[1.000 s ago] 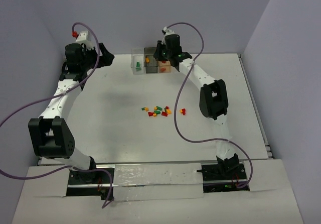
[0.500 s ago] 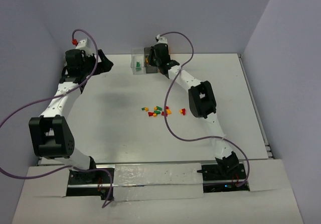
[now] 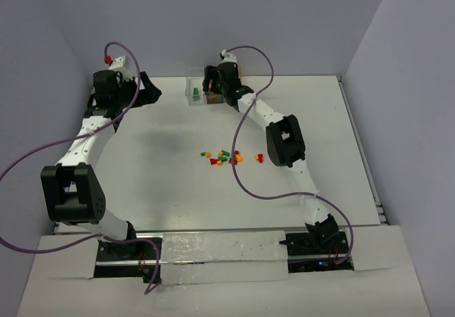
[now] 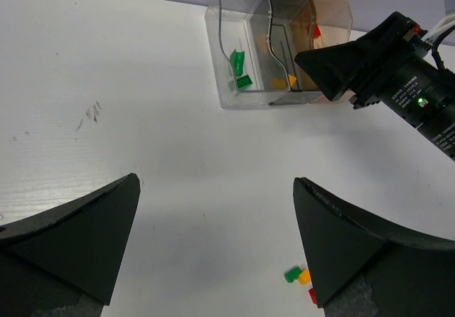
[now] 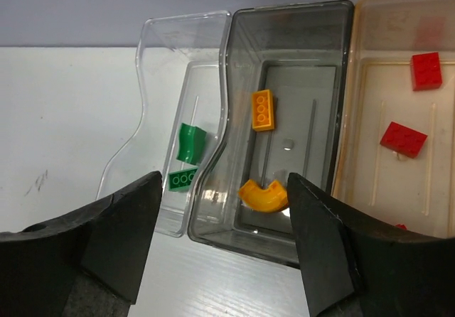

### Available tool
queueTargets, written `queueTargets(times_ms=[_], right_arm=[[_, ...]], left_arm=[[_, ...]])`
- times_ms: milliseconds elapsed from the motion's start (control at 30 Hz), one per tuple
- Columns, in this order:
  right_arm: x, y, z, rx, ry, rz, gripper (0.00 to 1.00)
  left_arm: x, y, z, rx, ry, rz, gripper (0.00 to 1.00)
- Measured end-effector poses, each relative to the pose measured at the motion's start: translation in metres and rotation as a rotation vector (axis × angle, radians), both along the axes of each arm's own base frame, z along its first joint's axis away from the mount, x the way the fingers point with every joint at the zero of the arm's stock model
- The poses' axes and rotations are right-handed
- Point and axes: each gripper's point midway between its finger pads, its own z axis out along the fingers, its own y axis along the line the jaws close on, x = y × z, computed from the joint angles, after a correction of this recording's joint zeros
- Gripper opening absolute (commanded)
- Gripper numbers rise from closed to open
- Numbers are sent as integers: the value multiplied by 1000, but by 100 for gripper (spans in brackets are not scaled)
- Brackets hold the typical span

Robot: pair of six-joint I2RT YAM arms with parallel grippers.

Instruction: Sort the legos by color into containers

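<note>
Right gripper (image 5: 224, 214): jaws spread wide, gripping nothing; poised over the near end of the smoky grey box (image 5: 288, 15).
Curved orange brick (image 5: 264, 195): on the grey box's floor, directly between the two fingers, apart from both.
Straight orange brick (image 5: 262, 109): deeper in the same box, beyond the fingertips.
Clear box (image 5: 160, 54): left of the grey one and touching it; two green bricks (image 5: 190, 143) inside, just beside the left finger.
Orange-tinted box (image 5: 398, 4): right of the grey one; red bricks (image 5: 403, 138) inside, out past the right finger.
Row of boxes (image 3: 193, 89): at the far edge of the table (image 3: 142, 175), about midway along it, partly hidden under the right wrist.
Loose legos (image 3: 226, 158): mixed red, green and orange cluster around the table's centre, well apart from both grippers.
Left gripper (image 4: 213, 189): jaws fully apart, empty; above bare surface toward the far left corner, with the boxes beyond its fingertips and a few loose legos at the near right.
</note>
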Motion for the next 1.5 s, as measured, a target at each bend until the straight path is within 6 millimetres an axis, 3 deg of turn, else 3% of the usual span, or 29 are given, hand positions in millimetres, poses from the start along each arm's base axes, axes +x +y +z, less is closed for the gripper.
queueTargets(times_ms=[167, 267, 367, 500, 600, 700, 900, 1167, 1267, 1500], right_arm=[[-9, 5, 8, -12, 2, 75, 87], [-31, -1, 34, -31, 6, 146, 88], [-59, -18, 89, -37, -30, 209, 85], [-101, -63, 174, -70, -120, 247, 72], [-141, -104, 198, -145, -134, 277, 66], [-179, -137, 176, -268, -81, 368, 67], [-253, -184, 74, -535, 161, 717, 72], [-323, -225, -21, -801, 243, 1137, 79], [-331, -230, -37, -843, 230, 1228, 81], [-319, -219, -46, -863, 124, 1313, 83]], left_arm=[[-7, -10, -2, 36, -11, -103, 99], [-15, -17, -4, 44, -20, -168, 99], [-25, -23, -4, 46, -26, -215, 99], [-32, -25, -5, 55, -29, -244, 99], [-37, -26, -6, 61, -30, -260, 99], [-42, -31, -4, 62, -39, -295, 99], [-54, -46, -3, 29, -43, -404, 99], [-65, -57, -11, -2, -12, -487, 99], [-68, -60, -14, 4, -5, -502, 98], [-70, -61, -22, -2, 26, -516, 98]])
